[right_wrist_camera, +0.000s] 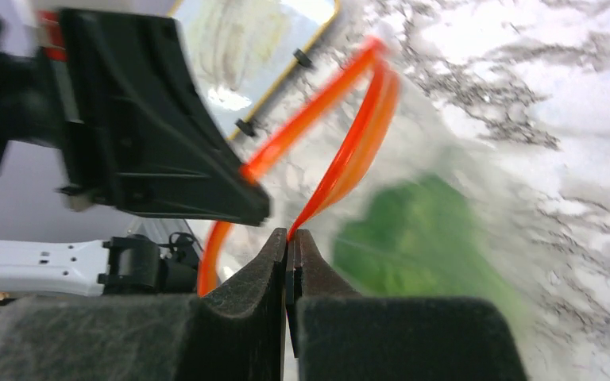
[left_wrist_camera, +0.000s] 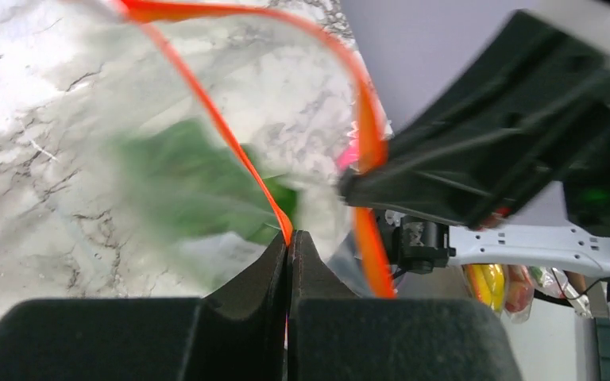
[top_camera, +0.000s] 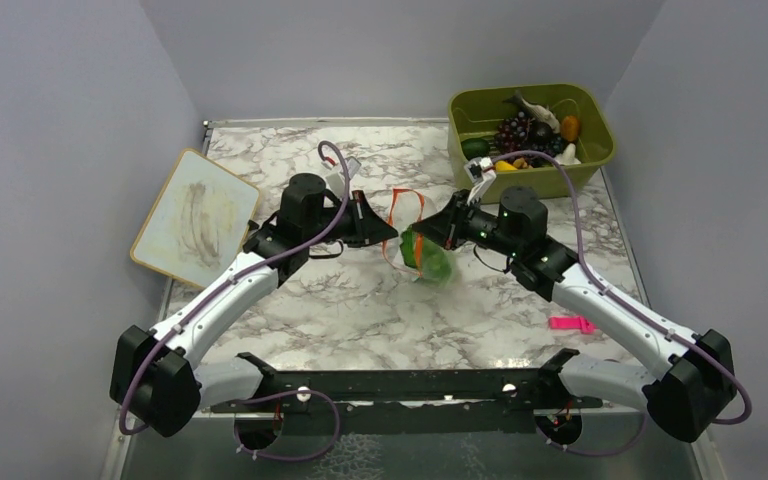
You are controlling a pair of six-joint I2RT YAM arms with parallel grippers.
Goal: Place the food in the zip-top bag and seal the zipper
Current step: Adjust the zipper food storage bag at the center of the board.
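Bag [left_wrist_camera: 71, 103]: thin, floppy, likely slippery; lettuce [left_wrist_camera: 183, 182] inside. Your left gripper [left_wrist_camera: 288, 238] and right gripper [right_wrist_camera: 288, 238] pinch its zipper [left_wrist_camera: 214, 119], fingers fully closed. Hold that stiffer strip, not the film.

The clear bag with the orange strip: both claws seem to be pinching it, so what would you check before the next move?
1. Left gripper shut on the zipper: ok.
2. Right gripper shut on the zipper: ok.
3. Lettuce inside the zip-top bag: ok.
4. Other pieces bagged: not ok; grapes and fish lie in the bin.
5. Zipper sealed: not ok; it loops open.
6. Bag clear of the table: cannot tell.
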